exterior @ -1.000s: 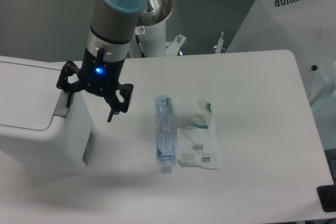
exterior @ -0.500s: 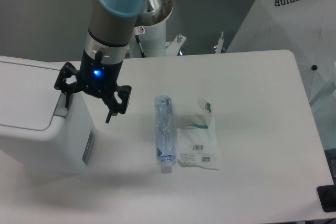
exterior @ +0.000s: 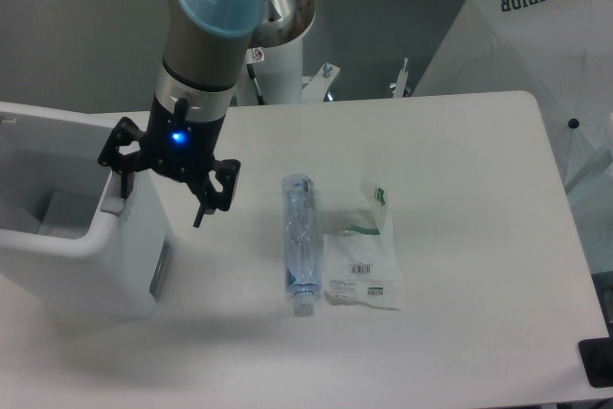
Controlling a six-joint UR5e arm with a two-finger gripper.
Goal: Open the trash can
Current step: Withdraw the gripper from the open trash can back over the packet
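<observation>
A large white trash can (exterior: 81, 256) stands at the left edge of the white worktop (exterior: 460, 160) with its inside showing, while the robot's black hand (exterior: 161, 189), fingers spread, hovers at its grey rim tab (exterior: 113, 200), near a plastic bottle (exterior: 299, 241).

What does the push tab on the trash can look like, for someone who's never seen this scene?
Start at the big white trash can at the table's left edge, now showing its open interior. On its right rim, just under the end effector, sits the small grey push tab. It is the only grey piece on the rim; the other grey patch, the side label, is lower, on the wall.
</observation>
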